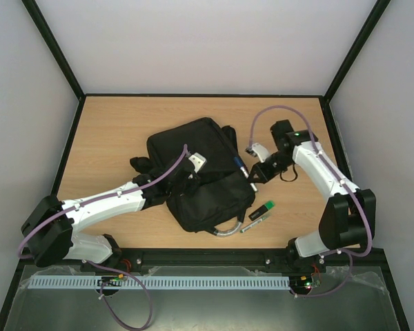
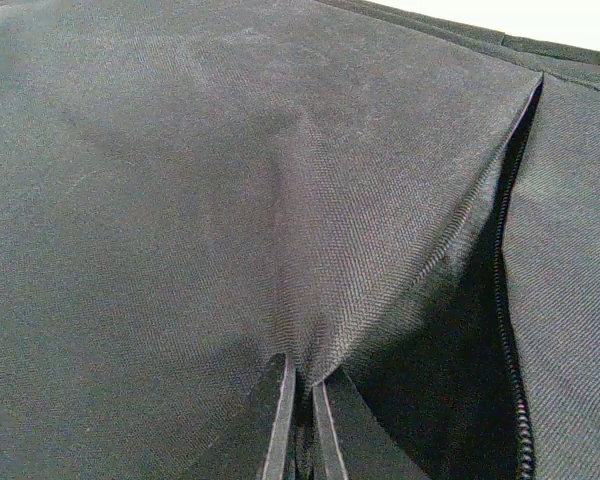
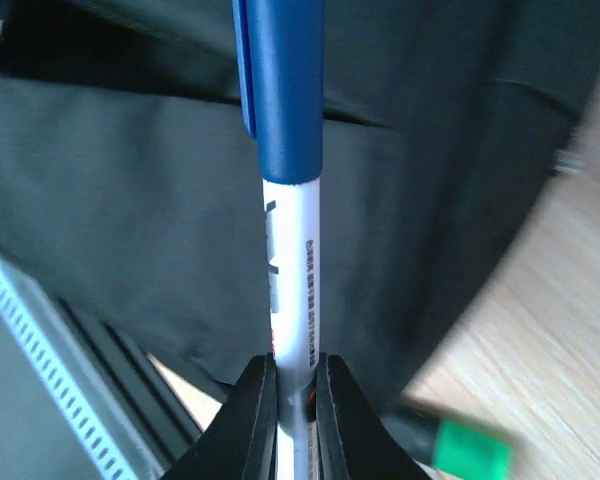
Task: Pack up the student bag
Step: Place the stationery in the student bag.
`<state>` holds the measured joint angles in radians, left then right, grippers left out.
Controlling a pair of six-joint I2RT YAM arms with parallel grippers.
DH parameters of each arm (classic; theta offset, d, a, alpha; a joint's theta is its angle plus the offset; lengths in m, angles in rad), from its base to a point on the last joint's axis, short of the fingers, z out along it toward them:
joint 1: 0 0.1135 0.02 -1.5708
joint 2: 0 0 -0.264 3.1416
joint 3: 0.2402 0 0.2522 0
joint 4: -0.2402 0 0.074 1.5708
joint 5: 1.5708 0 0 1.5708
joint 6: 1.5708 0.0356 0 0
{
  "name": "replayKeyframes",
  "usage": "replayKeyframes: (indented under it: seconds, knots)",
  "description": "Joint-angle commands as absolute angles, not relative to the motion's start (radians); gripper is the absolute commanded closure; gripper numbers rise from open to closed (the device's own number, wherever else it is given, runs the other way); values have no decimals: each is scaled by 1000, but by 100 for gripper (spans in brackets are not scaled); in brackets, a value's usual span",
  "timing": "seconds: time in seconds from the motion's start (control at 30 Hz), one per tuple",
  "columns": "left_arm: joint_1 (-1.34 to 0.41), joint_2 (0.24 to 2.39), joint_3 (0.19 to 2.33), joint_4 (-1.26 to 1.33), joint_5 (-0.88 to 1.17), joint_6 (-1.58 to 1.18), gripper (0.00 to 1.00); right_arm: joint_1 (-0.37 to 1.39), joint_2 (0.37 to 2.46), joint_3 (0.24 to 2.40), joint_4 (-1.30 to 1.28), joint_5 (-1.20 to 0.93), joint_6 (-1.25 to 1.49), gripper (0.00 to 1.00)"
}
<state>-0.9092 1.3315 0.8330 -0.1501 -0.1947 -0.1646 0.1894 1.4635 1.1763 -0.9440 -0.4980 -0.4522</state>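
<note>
The black student bag (image 1: 200, 172) lies in the middle of the table, its grey loop handle (image 1: 225, 231) at the near edge. My left gripper (image 1: 191, 181) is shut on a fold of the bag's fabric (image 2: 305, 370) beside the open zip (image 2: 508, 330). My right gripper (image 1: 257, 174) is shut on a white pen with a blue cap (image 3: 292, 200), held at the bag's right side with the capped end (image 1: 240, 164) over the bag. The bag fills part of the right wrist view behind the pen (image 3: 130, 200).
A marker with a green cap (image 1: 259, 214) lies on the wood right of the bag's near corner; it also shows in the right wrist view (image 3: 465, 450). A black cable loop (image 1: 290, 176) lies by the right arm. The table's black rim (image 1: 214, 254) runs along the near edge.
</note>
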Motion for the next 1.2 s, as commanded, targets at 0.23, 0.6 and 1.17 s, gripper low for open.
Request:
replayKeyframes:
  seconds: [0.23, 0.6, 1.17]
  knots:
    - [-920, 1328, 870, -120, -169, -161, 98, 430, 1515, 1167, -1047, -620, -388, 99]
    - [-921, 1319, 868, -121, -176, -160, 97, 473, 1591, 1174, -1021, -597, -314, 99]
    - [-920, 1327, 868, -122, -173, -157, 98, 473, 1714, 1381, -979, -542, -176, 97]
